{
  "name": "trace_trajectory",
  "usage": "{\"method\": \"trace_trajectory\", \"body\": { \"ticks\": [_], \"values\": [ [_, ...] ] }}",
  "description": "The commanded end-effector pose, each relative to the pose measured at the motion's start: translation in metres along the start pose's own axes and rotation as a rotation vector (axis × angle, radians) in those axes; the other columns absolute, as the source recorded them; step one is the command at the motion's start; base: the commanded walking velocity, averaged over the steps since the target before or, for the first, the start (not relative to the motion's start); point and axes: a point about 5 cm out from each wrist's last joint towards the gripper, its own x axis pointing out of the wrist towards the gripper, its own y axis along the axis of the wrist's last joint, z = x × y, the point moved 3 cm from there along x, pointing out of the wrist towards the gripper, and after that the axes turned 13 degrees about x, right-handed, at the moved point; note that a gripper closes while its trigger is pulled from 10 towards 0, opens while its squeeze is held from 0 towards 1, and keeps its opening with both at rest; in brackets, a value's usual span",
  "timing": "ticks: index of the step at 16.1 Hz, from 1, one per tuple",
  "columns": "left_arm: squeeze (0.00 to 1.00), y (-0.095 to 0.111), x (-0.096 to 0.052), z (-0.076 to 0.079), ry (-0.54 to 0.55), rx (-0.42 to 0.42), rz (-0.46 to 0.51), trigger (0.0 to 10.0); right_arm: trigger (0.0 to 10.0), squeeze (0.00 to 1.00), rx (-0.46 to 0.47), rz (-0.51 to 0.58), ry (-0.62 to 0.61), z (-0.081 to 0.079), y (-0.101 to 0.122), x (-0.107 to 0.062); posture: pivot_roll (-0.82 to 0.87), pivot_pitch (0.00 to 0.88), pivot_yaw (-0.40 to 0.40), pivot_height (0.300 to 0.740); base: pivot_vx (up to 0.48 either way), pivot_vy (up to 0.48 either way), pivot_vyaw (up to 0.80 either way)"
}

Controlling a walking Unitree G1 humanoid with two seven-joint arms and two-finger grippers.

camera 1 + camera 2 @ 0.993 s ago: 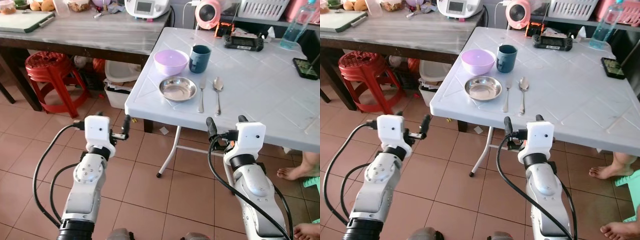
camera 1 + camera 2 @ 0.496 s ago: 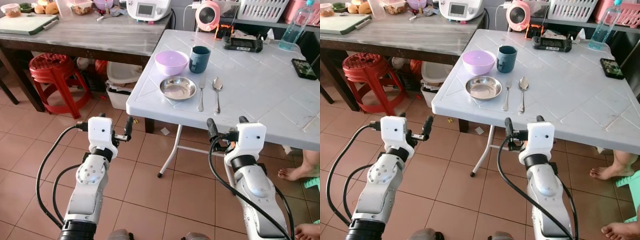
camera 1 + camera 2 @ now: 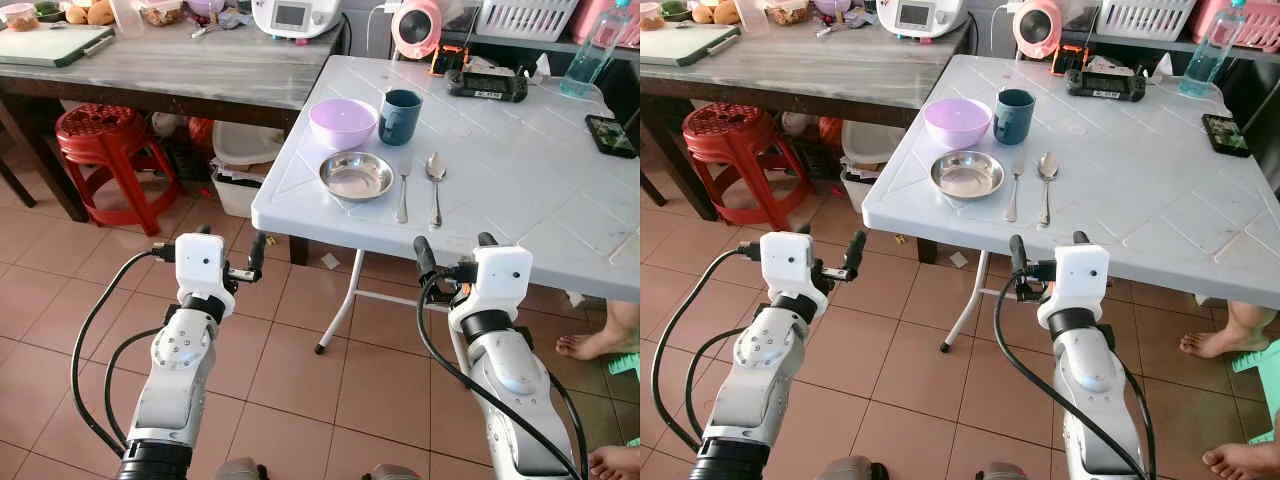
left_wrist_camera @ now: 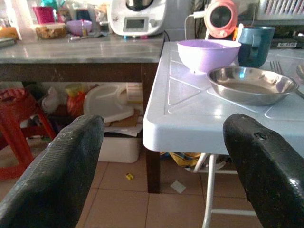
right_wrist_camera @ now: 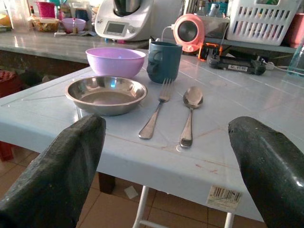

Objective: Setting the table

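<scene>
Both claws spread, empty: left claw (image 3: 228, 254), right claw (image 3: 452, 246), short of table (image 3: 520, 190).

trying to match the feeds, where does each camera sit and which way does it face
Eye views: on the head, looking down at the white table; both arms, left gripper and right gripper, jaws open.
Left wrist view: low, facing the table corner, between two fingers.
Right wrist view: at the table edge, facing the fork and spoon.
Shared: steel plate, purple bowl.
</scene>
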Motion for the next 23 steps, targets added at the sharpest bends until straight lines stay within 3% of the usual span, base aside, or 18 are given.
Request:
{"method": "trace_trajectory", "body": {
  "ticks": [1,4,10,17,23],
  "values": [
    [0.0,0.0018,0.0006,0.0004,-0.015,0.009,0.011,10.0,10.0,0.0,-0.001,0.001,-0.003,0.001,-0.0001,0.0,-0.07,0.0,0.01,0.74,0.0,0.0,0.0],
    [0.0,0.002,0.0001,0.0004,-0.016,0.008,0.012,10.0,10.0,0.0,-0.031,0.005,0.015,-0.0019,0.0009,-0.0011,-0.07,0.005,0.011,0.74,0.339,0.0,0.0],
    [0.0,0.0011,-0.0006,0.0017,-0.018,0.005,0.009,10.0,10.0,0.0,-0.034,0.002,0.015,-0.0017,0.0006,-0.001,-0.08,0.009,0.009,0.74,0.349,0.0,0.56],
    [0.0,0.003,0.0015,0.0038,-0.025,-0.007,0.017,10.0,10.0,0.0,-0.017,0.002,0.003,-0.0009,0.0,-0.0001,-0.08,0.009,0.011,0.74,0.386,0.0,0.0],
    [0.0,0.002,0.0028,0.0045,-0.029,-0.01,0.008,10.0,10.0,0.0,0.006,-0.006,-0.011,-0.0001,-0.0017,0.0016,-0.07,0.005,0.009,0.74,0.0,0.0,-0.27]
  ]
}}
